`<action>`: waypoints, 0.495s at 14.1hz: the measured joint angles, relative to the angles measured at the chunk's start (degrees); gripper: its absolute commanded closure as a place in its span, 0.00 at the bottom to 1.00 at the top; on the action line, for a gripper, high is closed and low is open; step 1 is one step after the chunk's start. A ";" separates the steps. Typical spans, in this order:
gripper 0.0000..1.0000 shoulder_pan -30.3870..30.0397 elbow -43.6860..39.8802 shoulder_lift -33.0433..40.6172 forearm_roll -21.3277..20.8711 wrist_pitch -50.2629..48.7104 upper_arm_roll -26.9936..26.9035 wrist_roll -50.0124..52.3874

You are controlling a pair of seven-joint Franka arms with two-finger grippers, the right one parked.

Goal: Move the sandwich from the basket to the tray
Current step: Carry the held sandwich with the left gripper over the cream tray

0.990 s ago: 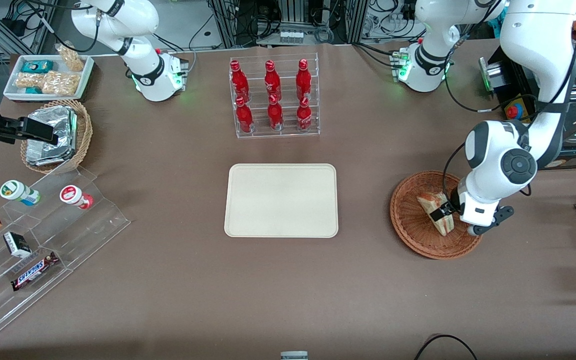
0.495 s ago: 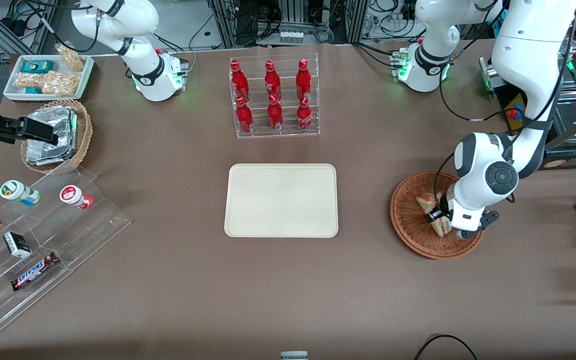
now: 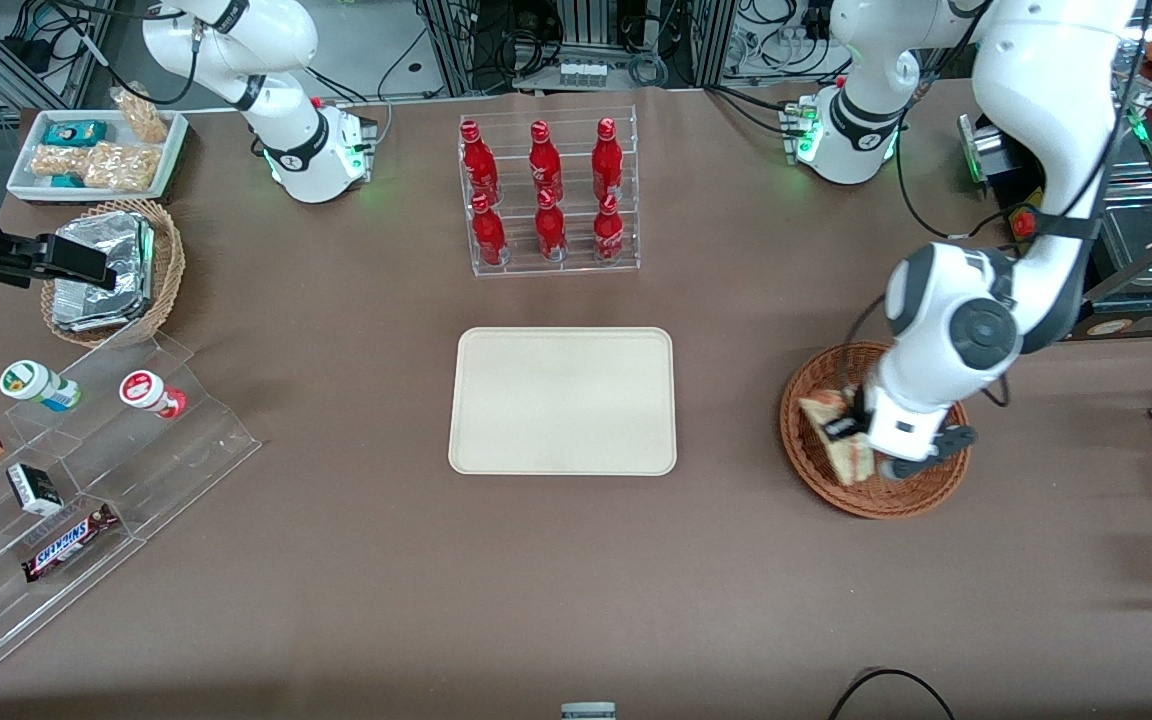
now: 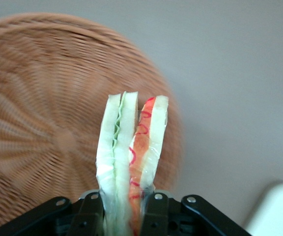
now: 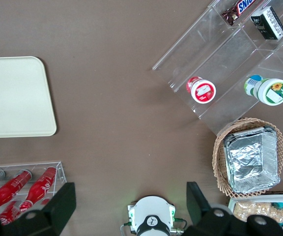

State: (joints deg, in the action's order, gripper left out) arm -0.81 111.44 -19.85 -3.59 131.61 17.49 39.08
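We have the gripper (image 3: 841, 428) clamped flat-on across the sandwich (image 4: 130, 162), above the basket (image 3: 814, 462). Soft, light, slippery wrap; gentle squeeze advised.

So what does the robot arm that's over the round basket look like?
The working arm is glossy white and chunky, with rounded shells. Its big joints have dark grey round caps. Thin black cables loop alongside it. Its base glows with a small green light. The gripper, above the basket, is small and black; in the wrist view its fingers are black plastic with little silver screws.
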 measured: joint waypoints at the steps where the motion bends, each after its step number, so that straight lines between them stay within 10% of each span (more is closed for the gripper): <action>1: 0.85 0.25 -1.28 0.06 -0.85 -1.38 2.83 0.09; 7: 0.84 13.86 -8.47 -4.37 -2.98 -4.85 7.64 7.04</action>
State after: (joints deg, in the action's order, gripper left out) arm 13.05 102.97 -24.23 -6.58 126.76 25.13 46.11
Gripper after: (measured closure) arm 0.837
